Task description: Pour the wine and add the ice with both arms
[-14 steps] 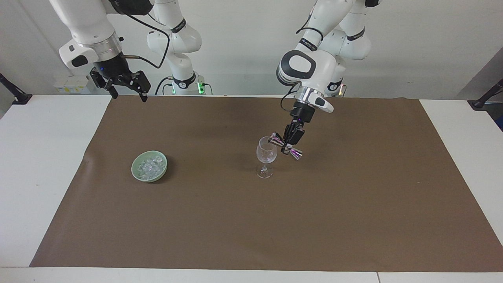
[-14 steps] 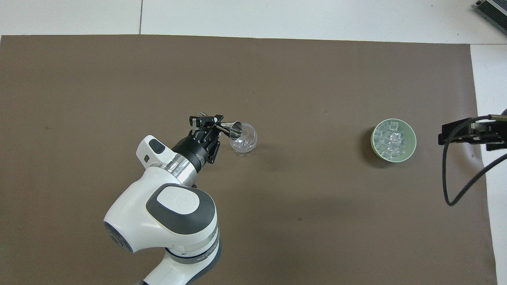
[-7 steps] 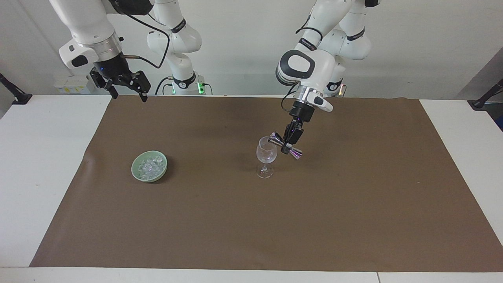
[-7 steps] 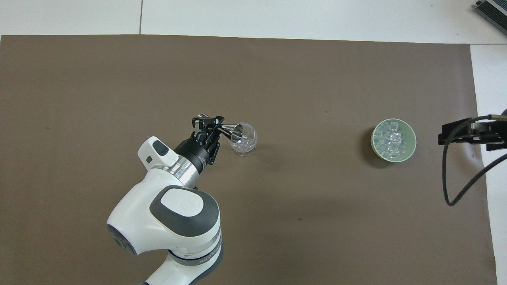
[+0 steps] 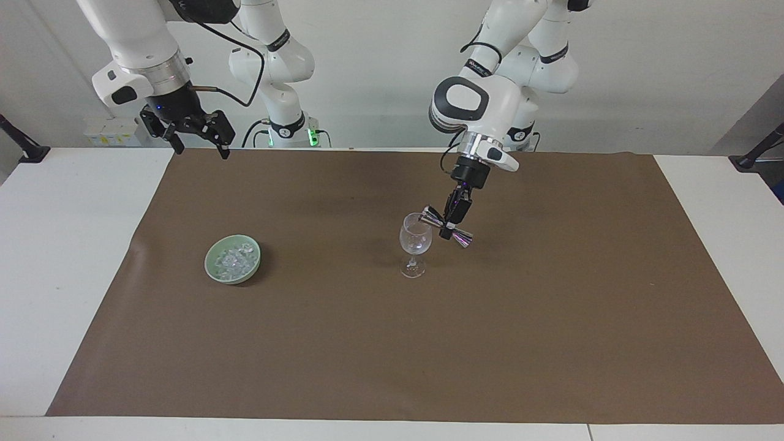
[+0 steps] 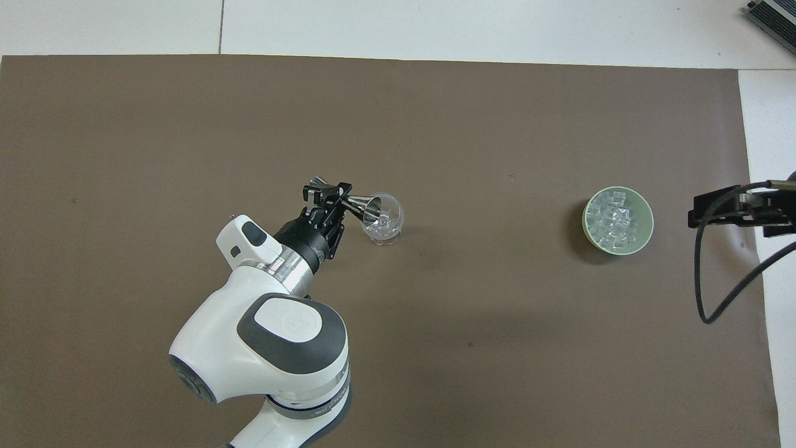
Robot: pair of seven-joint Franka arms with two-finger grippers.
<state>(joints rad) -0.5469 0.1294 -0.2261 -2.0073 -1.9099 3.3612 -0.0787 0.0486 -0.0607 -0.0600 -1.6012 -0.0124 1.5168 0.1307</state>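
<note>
The left pincer (image 5: 451,222) is closed on the waist of a double-ended metal jigger (image 5: 446,228), which it holds tilted with one cup at the rim of the stemmed glass (image 5: 415,244), near the middle of the brown mat (image 5: 551,318). In the facing view, the pour looks to be in hand or close to its end, though no stream shows and I cannot tell whether any liquid sits in the glass. The right pincer (image 5: 195,138) hangs with its jaws spread and nothing in them, near the mat's short edge at the right arm's end; that arm waits. The ice (image 5: 234,260) lies heaped in the pale green bowl (image 5: 212,267), well apart from the glass toward the right arm's end of the tabletop (image 5: 55,263), so adding ice appears not yet begun. No bottle shows.

In the overhead view, the left pincer (image 6: 328,199) again grips the jigger (image 6: 359,204), whose cup mouth overlaps the glass (image 6: 384,219) from above; contact cannot be read here. Glints inside the glass could be reflections, liquid or chunks, and I cannot say which. The ice (image 6: 615,221) fills the bowl (image 6: 647,235), seemingly untouched. The right pincer (image 6: 734,208) is cut off at the picture's edge, only its dark links and a cable showing, and the left arm's body is partly cut off at the bottom.
</note>
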